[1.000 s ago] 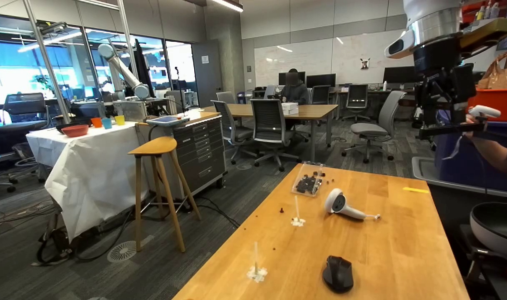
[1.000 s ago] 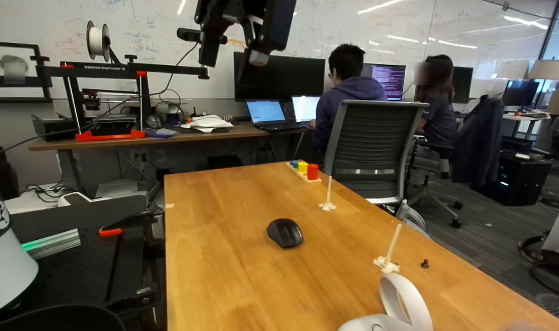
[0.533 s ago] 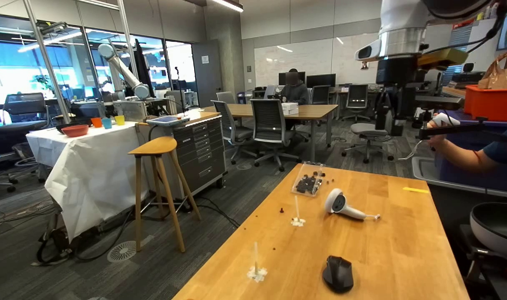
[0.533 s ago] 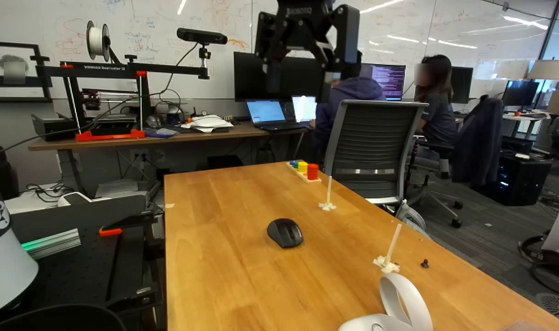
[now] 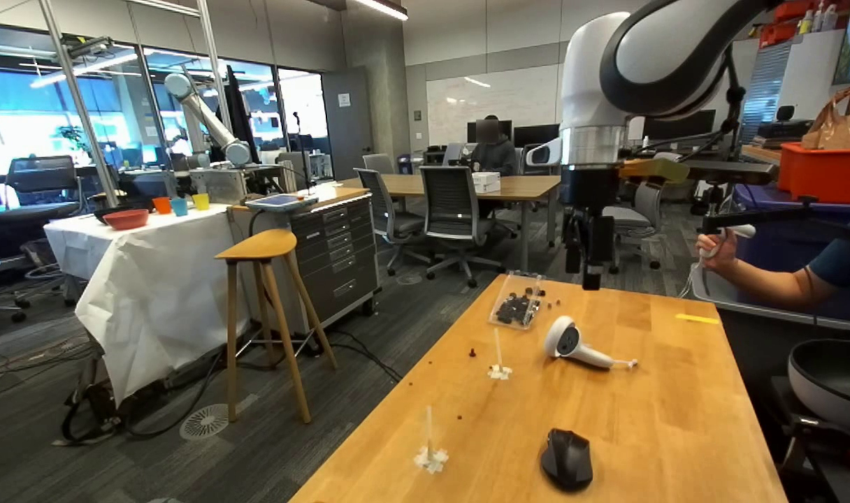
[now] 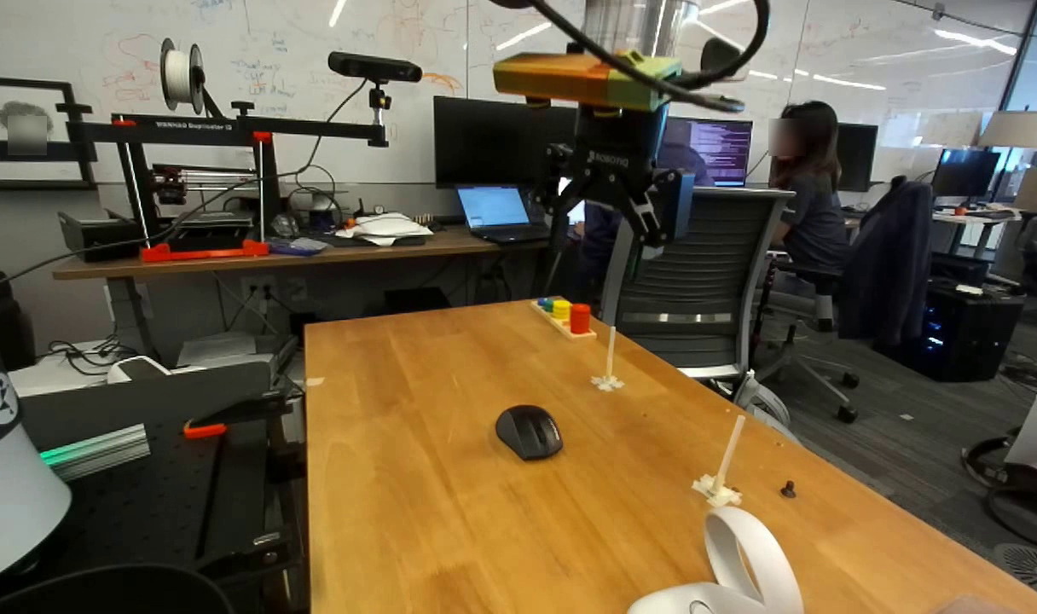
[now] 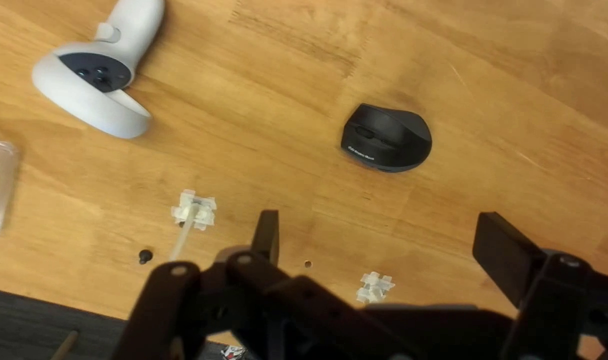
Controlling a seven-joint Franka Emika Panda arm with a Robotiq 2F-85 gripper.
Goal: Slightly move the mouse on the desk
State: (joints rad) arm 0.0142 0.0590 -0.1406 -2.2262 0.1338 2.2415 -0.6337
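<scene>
The black mouse lies on the light wood desk. It also shows in an exterior view and in the wrist view. My gripper is high above the desk and touches nothing. It also hangs above the desk in an exterior view. In the wrist view my gripper is open, its two fingers wide apart with desk surface and a white tape patch showing between them. The mouse is beyond the fingertips there, above the gap in the picture.
A white handled controller lies on the desk. Two thin sticks stand upright in tape patches. A clear tray of dark bits is near the desk edge. A coloured block toy sits at another edge.
The arm and gripper have swung in over the desk and come lower, leftward in an exterior view. The mouse and the other things on the desk have not moved.
</scene>
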